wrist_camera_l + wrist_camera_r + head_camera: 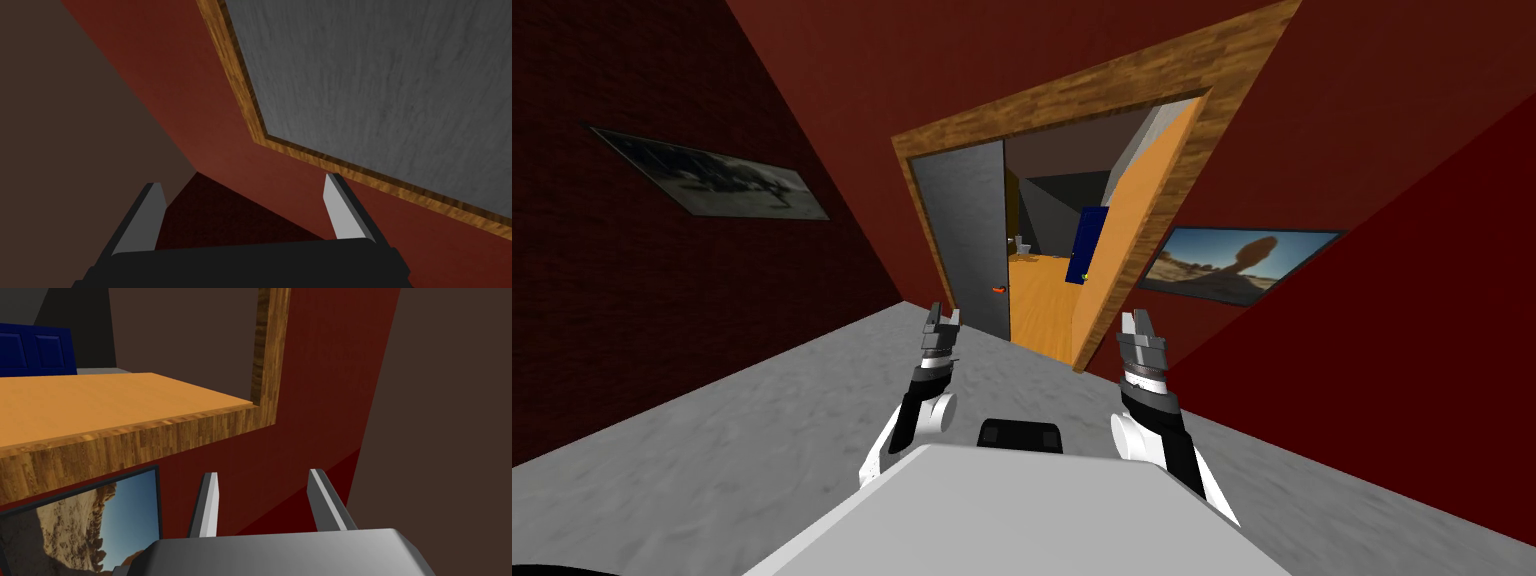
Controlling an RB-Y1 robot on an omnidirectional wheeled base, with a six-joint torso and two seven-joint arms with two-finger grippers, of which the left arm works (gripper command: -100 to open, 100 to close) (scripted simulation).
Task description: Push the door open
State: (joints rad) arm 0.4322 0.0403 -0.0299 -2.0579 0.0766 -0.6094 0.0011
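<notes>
The left gripper [944,318] hangs released, its thin fingers spread wide on nothing. The right gripper [1138,322] is also empty, its fingers parted more narrowly. Ahead of the left gripper, with no contact showing, stands the flat grey door slab [967,240]. A small orange handle [999,288] sits at its edge toward the right gripper, and a brown wood-grain door frame [1072,100] surrounds it. The slab covers only the stretch of opening before the left gripper, so I judge it partly open. The push to swing it wide is not yet made.

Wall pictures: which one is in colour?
The desert landscape picture, right of the wooden door frame; the left-wall picture is grey.
</notes>
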